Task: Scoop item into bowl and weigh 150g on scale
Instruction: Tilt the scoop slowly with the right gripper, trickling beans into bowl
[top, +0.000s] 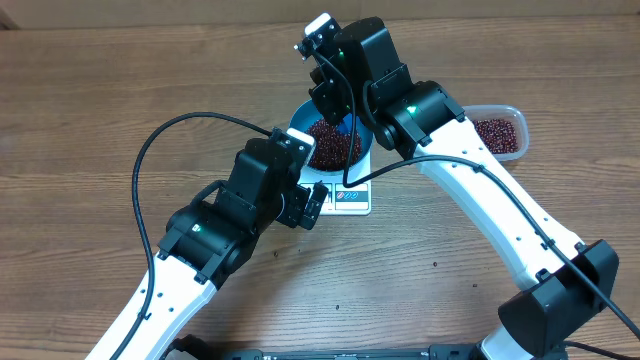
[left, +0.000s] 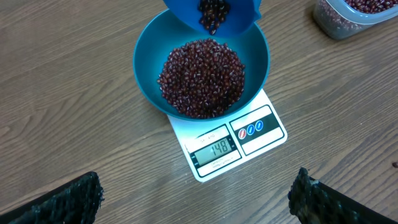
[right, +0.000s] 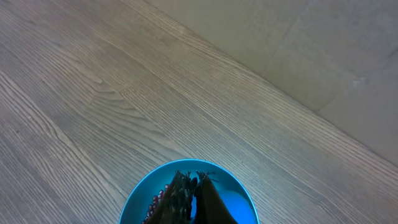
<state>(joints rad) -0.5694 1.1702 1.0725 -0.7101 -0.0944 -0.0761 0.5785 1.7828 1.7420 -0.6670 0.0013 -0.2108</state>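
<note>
Beans (left: 202, 78) lie in one heap inside the single blue bowl (left: 146, 68), which sits on the one white scale (left: 186, 132), display (left: 216, 149) at its six o'clock edge reading 148. One blue scoop (left: 186, 15), tilted over the bowl's twelve o'clock rim, carries more beans; the right gripper (right: 191, 200) is clenched on it. One clear tub (top: 497, 112) stands at three o'clock. The left gripper (left: 196, 198) hangs released, empty, at six o'clock.
</note>
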